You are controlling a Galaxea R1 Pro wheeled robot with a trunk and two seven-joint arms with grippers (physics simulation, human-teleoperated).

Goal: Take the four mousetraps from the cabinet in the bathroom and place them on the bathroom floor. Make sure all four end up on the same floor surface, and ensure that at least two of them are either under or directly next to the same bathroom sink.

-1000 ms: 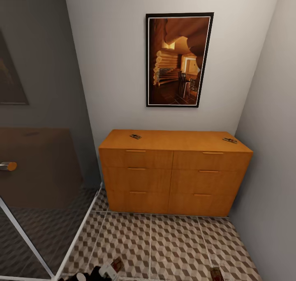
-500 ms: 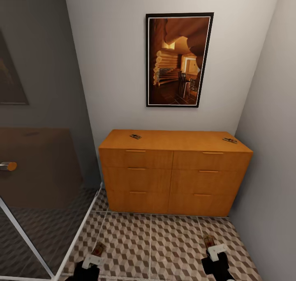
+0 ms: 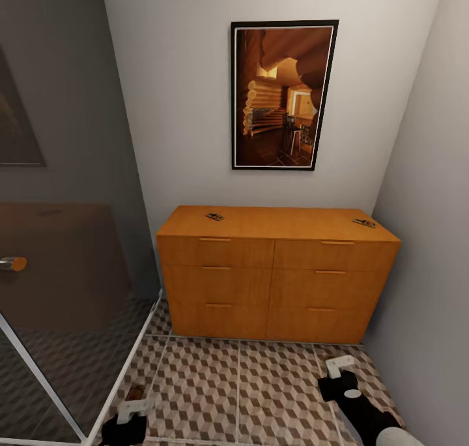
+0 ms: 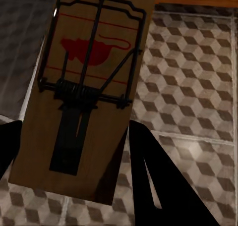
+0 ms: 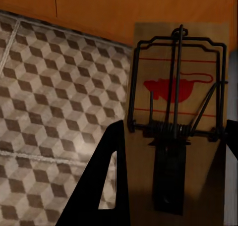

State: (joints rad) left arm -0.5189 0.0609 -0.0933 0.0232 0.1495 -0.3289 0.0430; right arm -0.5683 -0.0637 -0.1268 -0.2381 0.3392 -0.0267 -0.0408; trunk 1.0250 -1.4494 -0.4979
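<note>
Gripping one mousetrap (image 4: pixel 82 99) apiece, the left fingers (image 4: pixel 148 181) and right fingers (image 5: pixel 101 186) pinch each board over the bathroom floor (image 3: pixel 260 394) before the cabinet (image 3: pixel 273 273). Two more mousetraps (image 3: pixel 214 216) lie well apart on the cabinet's top.

My left gripper (image 3: pixel 133 400) swung out toward the glass panel (image 3: pixel 65 341), my right gripper (image 3: pixel 340 366) pushed forward nearer the cabinet (image 3: pixel 273 273), each carrying its mousetrap.

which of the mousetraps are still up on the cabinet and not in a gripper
Two: the mousetrap near the cabinet's left end and the mousetrap at its right back corner. The others sit between gripper fingers.
</note>
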